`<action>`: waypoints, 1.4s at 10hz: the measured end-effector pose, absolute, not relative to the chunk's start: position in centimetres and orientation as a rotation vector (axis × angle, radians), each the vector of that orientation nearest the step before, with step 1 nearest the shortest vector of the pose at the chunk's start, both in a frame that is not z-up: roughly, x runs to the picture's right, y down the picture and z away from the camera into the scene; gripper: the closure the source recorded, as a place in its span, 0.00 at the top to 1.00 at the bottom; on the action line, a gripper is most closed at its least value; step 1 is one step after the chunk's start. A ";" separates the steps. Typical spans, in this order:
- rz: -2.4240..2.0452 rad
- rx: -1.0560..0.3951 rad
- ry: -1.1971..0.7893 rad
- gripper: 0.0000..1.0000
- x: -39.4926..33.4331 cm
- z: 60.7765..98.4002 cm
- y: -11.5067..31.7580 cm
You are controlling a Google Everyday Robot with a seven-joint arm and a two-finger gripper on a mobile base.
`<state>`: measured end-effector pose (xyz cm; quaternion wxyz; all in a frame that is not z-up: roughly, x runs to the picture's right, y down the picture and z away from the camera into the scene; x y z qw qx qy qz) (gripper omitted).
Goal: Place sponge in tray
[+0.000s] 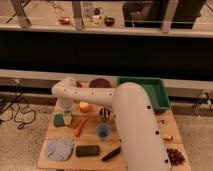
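Note:
The sponge (59, 120), green, lies on the wooden table (135, 150) near its left edge. The green tray (161, 100) stands at the table's far right corner. My white arm reaches from the lower right across the table, bends at the far left and points down. My gripper (66, 115) is right over the sponge's right side, touching or nearly touching it. The arm hides the middle of the table.
An orange fruit (85, 106), a carrot (80, 126), a metal cup (104, 114) and a blue cup (103, 131) lie just right of the sponge. A purple bowl (100, 83) stands at the back. A grey cloth (60, 149) and a dark block (87, 150) lie in front.

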<state>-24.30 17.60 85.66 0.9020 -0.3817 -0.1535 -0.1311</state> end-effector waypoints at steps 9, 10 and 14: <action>-0.327 -0.674 -0.439 0.19 -28.3 78.7 14.7; -0.328 -0.674 -0.439 0.19 -28.3 78.6 14.7; -0.314 -0.658 -0.445 0.19 -28.6 78.6 14.2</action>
